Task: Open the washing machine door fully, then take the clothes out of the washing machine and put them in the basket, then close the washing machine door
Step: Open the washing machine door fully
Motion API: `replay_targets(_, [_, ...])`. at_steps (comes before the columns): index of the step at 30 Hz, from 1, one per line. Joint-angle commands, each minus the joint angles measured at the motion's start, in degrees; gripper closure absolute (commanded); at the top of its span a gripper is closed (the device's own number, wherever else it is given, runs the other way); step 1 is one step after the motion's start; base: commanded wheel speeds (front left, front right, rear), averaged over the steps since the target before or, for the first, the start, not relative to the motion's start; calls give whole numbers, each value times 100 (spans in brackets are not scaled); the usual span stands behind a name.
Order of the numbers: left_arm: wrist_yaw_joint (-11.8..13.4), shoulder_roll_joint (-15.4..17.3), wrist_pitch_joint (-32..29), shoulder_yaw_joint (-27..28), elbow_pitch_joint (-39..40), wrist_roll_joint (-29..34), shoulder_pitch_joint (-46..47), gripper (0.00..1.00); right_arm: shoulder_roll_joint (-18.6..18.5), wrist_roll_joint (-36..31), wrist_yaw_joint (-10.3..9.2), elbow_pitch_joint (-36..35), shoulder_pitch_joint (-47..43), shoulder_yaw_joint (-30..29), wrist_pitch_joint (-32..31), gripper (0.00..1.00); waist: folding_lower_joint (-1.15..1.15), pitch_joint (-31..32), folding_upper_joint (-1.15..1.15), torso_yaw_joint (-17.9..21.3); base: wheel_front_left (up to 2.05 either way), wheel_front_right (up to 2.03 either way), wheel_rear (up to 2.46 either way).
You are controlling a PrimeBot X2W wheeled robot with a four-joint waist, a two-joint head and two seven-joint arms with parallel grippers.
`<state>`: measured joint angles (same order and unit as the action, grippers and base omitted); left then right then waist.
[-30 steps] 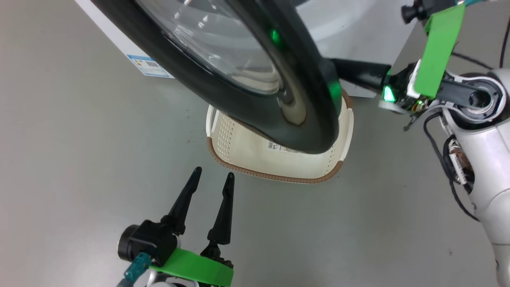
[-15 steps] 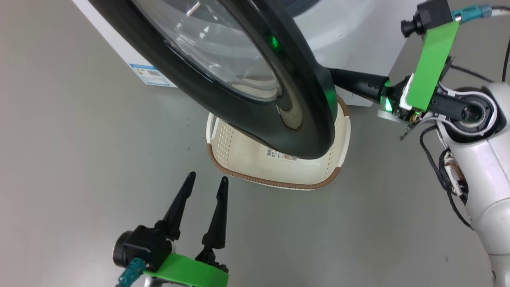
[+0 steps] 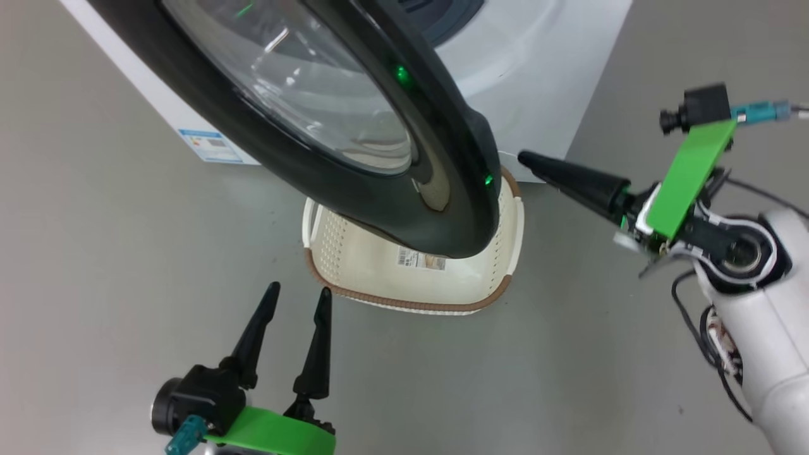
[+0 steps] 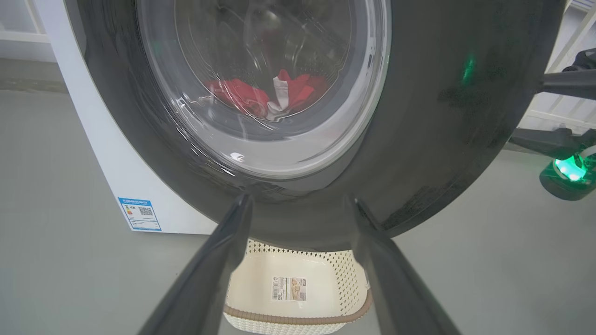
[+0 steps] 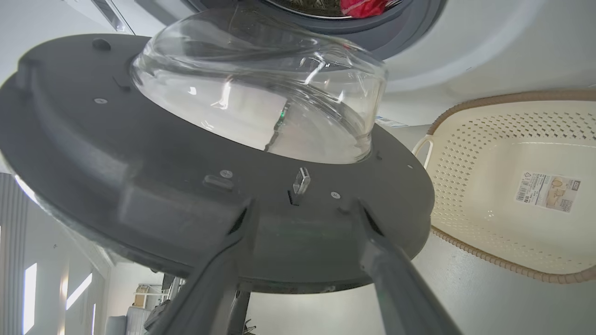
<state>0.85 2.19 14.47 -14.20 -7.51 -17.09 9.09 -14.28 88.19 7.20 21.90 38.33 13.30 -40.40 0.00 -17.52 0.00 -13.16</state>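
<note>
Right tool (image 5: 302, 207), jaws apart, beside the washing machine door (image 5: 116, 153)

Wide-spread gripper (image 5: 303, 204) just before washing machine door (image 5: 139, 153), basket (image 5: 465, 153) alongside.

place: lab-like test room
signs: bare grey floor (image 3: 95, 253); washing machine (image 3: 537, 76) standing free; white shelving (image 4: 565, 117) behind

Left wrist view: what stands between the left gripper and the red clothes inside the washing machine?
The washing machine door: the left gripper faces its clear glass window, and the red clothes show through it in the left wrist view.
</note>
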Motion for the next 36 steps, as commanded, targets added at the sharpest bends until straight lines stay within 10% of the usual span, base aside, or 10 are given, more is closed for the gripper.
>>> replay_targets(1, [-55, 69, 52, 232, 106, 83, -89, 0, -5, -34, 29, -190, -173, -20, 82, 0, 0, 108, 0, 110, 0, 0, 0])
replay_targets(23, [-148, 69, 52, 671, -61, 234, -409, 0, -173, -144, 29, -534, -2299, -277, 1545, 0, 0, 493, 0, 606, 0, 0, 0])
replay_targets(36, [-194, 69, 52, 770, -157, 279, -447, 0, -619, -1603, 29, -550, -2875, 613, 4168, 0, 0, 535, 0, 739, 0, 0, 0])
